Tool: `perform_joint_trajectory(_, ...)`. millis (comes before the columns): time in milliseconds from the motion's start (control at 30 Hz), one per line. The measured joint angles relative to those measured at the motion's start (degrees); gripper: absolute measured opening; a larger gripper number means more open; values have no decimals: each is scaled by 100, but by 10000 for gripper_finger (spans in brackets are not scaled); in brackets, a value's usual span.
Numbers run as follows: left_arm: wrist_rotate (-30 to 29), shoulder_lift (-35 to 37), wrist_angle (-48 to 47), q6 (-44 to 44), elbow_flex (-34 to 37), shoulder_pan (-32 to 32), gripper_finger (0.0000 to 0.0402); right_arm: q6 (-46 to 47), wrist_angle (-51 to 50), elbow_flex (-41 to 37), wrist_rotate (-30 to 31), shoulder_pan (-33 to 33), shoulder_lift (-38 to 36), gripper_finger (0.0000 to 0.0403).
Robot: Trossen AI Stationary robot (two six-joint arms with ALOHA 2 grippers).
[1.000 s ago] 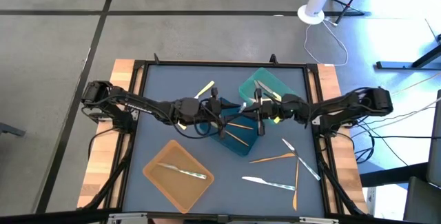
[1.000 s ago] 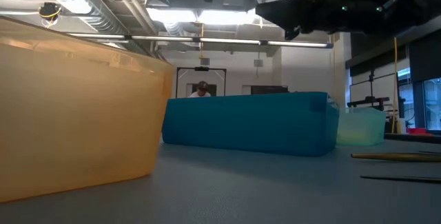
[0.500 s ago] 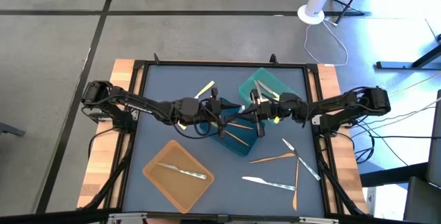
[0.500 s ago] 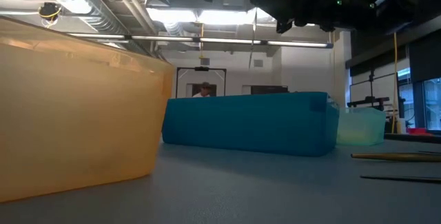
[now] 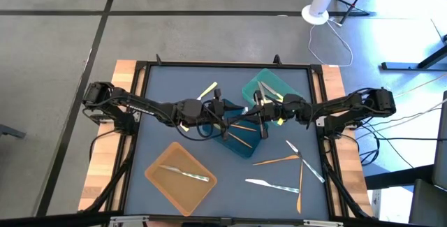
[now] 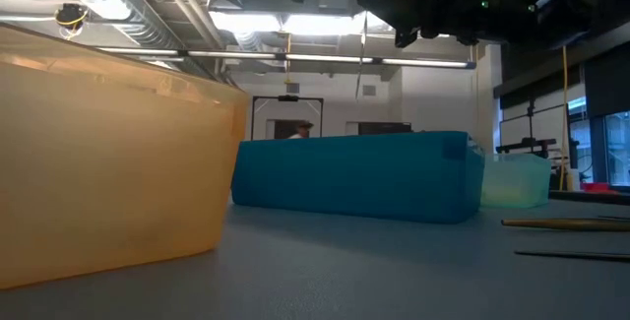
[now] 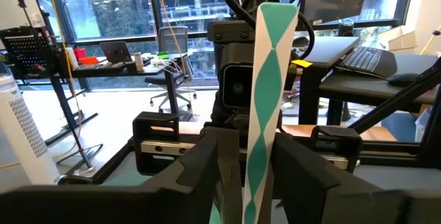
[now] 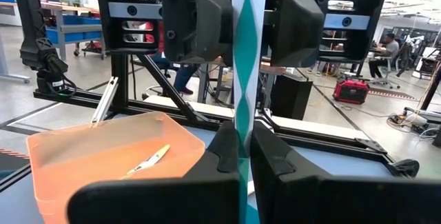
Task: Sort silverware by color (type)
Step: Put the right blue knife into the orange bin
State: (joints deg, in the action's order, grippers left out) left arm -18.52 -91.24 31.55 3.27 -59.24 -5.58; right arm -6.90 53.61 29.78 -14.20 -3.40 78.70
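Currently a thin white-and-teal striped plastic utensil (image 8: 244,65) stands upright at the centre of the frame in both wrist views. The right gripper (image 8: 240,151) is closed on its lower part. The left gripper (image 7: 249,156) has its fingers around the same piece with a gap, not pressing it. In the high view both grippers meet at the centre, above the dark blue rectangular tray (image 5: 241,140). Orange and silvery-white cutlery pieces (image 5: 283,160) lie on the grey-blue table mat (image 5: 160,108) at lower right. An orange rectangular tray (image 5: 179,178) sits at lower left.
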Motion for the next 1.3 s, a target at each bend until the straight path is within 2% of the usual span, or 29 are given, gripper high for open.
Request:
perform_joint_trajectory(500, 212, 0, -10, 11, 0, -2, 39, 4, -94, 0, -22, 0, 0, 2)
perform_joint_trajectory(1000, 208, -3, -13, 5, 0, 0, 38, 6, -141, 0, 63, 4, 0, 18)
perform_joint_trajectory(1300, 208, -4, -7, -12, 0, 0, 38, 397, -147, 0, 61, 4, -2, 20)
